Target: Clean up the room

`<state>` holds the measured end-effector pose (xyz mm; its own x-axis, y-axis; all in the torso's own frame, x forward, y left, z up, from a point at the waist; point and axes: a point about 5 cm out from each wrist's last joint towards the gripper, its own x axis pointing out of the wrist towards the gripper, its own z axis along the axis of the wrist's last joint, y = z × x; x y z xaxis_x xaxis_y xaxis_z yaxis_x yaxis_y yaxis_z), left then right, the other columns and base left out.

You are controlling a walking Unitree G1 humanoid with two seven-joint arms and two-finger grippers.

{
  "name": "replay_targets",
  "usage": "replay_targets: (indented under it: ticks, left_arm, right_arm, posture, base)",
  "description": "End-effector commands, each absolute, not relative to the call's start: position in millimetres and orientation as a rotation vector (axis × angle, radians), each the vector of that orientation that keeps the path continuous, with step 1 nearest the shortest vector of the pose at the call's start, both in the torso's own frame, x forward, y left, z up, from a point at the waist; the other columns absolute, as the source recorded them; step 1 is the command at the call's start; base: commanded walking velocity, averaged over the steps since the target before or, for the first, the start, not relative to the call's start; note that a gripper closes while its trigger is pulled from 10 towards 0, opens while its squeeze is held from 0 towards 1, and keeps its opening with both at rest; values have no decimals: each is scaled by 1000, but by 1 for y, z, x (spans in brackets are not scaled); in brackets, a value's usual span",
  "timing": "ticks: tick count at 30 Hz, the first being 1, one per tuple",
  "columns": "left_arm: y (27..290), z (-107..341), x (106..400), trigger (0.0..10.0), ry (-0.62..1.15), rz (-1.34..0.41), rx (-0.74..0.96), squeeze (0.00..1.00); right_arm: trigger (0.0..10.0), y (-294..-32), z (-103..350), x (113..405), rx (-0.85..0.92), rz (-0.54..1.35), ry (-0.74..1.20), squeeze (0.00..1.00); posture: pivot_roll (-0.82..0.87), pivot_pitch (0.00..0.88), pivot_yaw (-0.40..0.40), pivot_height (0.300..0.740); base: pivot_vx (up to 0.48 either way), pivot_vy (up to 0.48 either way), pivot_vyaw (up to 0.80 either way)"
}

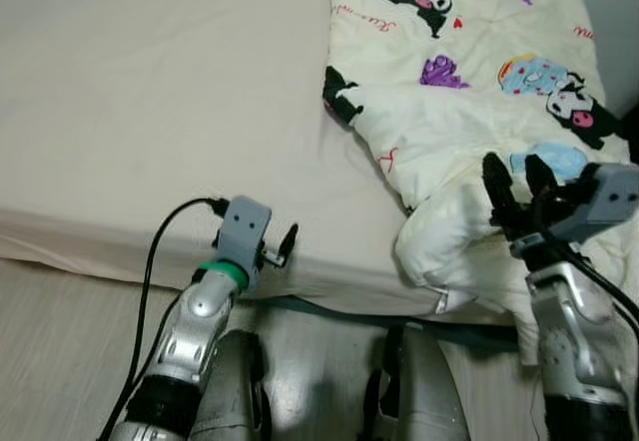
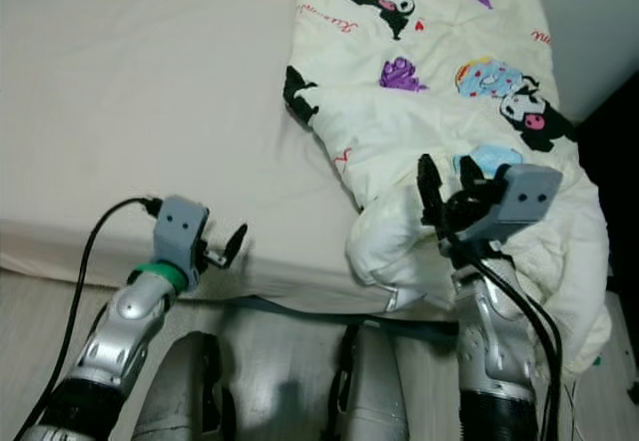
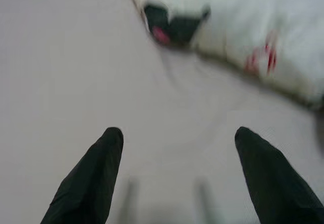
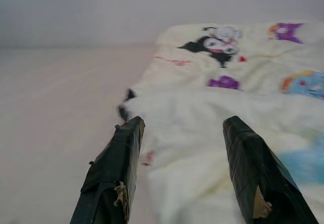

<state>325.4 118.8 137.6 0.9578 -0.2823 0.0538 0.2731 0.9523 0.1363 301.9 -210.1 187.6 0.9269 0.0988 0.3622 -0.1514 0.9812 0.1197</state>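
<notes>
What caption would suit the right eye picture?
Right end effector open above a bunched cartoon-print blanket on a bed; left end effector at the mattress edge.

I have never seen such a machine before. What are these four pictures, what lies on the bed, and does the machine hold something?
This is a humanoid robot standing at a bed. The two upper pictures come from a camera on its head, looking down at its silver arms. The two lower pictures come from cameras on its wrists, looking along the black fingers. A cream blanket with cartoon prints lies bunched on the right of the bed, part hanging over the edge. The left pincer is over the bare sheet, open and empty. The right pincer is open at the blanket's fold, holding nothing.
</notes>
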Motion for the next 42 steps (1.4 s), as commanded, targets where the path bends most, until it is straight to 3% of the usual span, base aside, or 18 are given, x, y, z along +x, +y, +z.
replay_targets:
  ticks: [1,8,20,36,40,42]
  left_arm:
    - [123,132,323,10000,-36,-265,90,0]
    - [120,149,319,10000,-71,-271,8,0]
    - [103,145,313,10000,-47,-317,20,0]
    - [101,122,311,10000,17,-319,75,0]
    - [107,108,306,10000,17,-312,153,0]
    - [111,99,300,10000,-14,-321,274,0]
  right_arm:
    - [10000,-210,181,301,147,126,-346,0]
    - [10000,-193,160,303,140,159,-286,0]
    - [10000,-190,138,302,109,155,-225,0]
    - [10000,-199,113,301,57,60,-157,0]
    - [10000,-190,102,297,53,94,-142,0]
    - [10000,-185,92,294,57,118,-111,0]
  posture:
    - [45,154,5,644]
    - [49,149,0,673]
    - [31,130,-4,727]
    - [7,96,3,740]
    - [-5,76,-1,740]
    - [-8,70,-3,740]
  base:
    - [0,0,0]
    - [0,0,0]
    - [0,0,0]
    - [0,0,0]
    - [0,0,0]
    - [0,0,0]
